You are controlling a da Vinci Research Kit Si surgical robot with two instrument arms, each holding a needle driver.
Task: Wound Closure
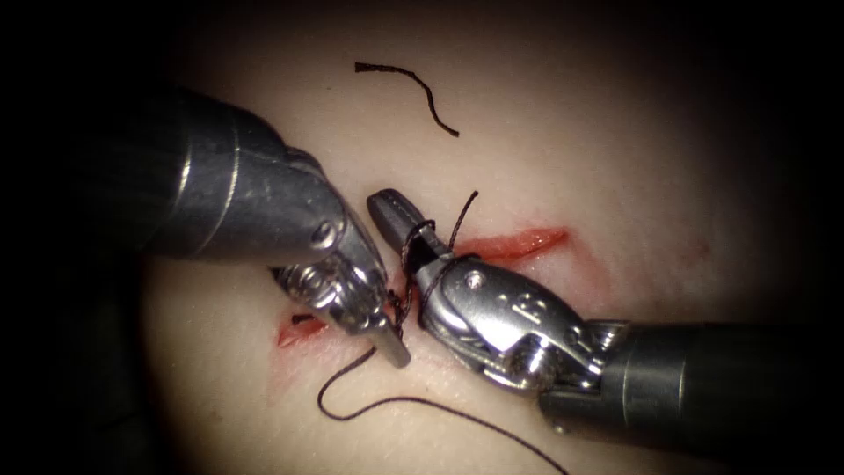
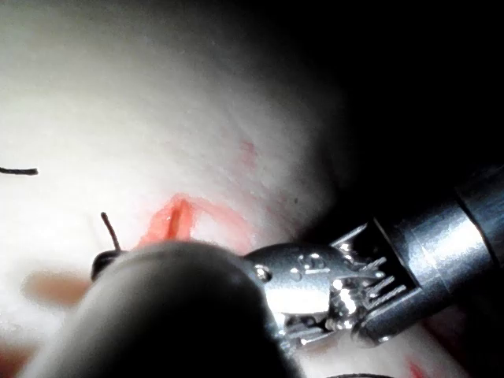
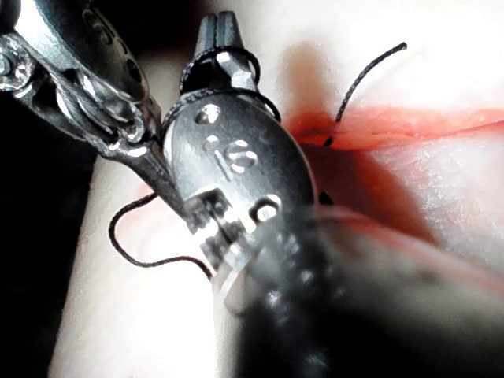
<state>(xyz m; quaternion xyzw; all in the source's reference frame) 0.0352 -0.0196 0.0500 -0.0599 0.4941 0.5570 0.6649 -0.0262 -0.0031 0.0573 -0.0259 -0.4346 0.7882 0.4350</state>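
The cut (image 1: 514,244) runs across the tissue (image 1: 615,132), wet with red fluid. My right tool (image 1: 384,204) lies over its middle, jaws shut and pointing up-left, with dark thread (image 1: 420,236) looped around them; the loops (image 3: 206,61) circle the same jaws (image 3: 220,24) in the right wrist view. My left tool (image 1: 397,352) points down at the left part of the cut, jaws shut on the thread beside the right tool. From there the long thread (image 1: 352,413) curls toward the lower right. A short thread end (image 1: 464,215) stands up from the cut.
A loose cut piece of thread (image 1: 404,84) lies on the tissue above the cut. The two tools' wrists nearly touch over the wound. In the left wrist view the right tool's wrist (image 2: 315,291) sits close by the cut (image 2: 177,216).
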